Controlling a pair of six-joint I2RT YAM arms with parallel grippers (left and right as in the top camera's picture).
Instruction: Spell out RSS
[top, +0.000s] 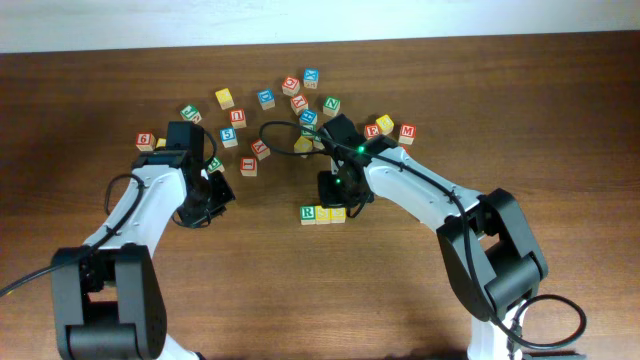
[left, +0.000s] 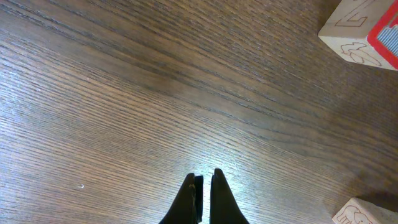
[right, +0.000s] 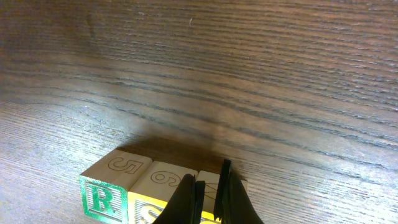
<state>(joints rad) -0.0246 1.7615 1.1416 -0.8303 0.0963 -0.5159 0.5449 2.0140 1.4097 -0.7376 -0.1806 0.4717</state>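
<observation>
Bench (top: 420, 300), dark wood grain. The three task cubes stand in one row near the centre, faces touching. In the overhead view they read R, S, S from image left to right.

- R cube (right: 102, 196): green letter face on top, outlined 5 on the far side. It is the image-left end of the row.
- Middle S cube (right: 155, 186): yellow top face, outlined 6 on the far side.
- End S cube (top: 338, 213): yellow. In the right wrist view the fingers largely cover it, so its letter is unreadable there.

Right tool (right: 208, 177): fingers drawn narrow with only a slit between them and nothing held. It is poised directly over the end S cube. I cannot tell whether it touches.

Left tool (left: 204, 175): fingers likewise narrow and empty, over bare bench. It sits well apart from the row, on the image-left side.

A red-edged pale cube (left: 364, 34) shows at the top right corner of the left wrist view.

Loose letter cubes (top: 290, 95) are scattered across the far part of the bench, beyond both arms.
</observation>
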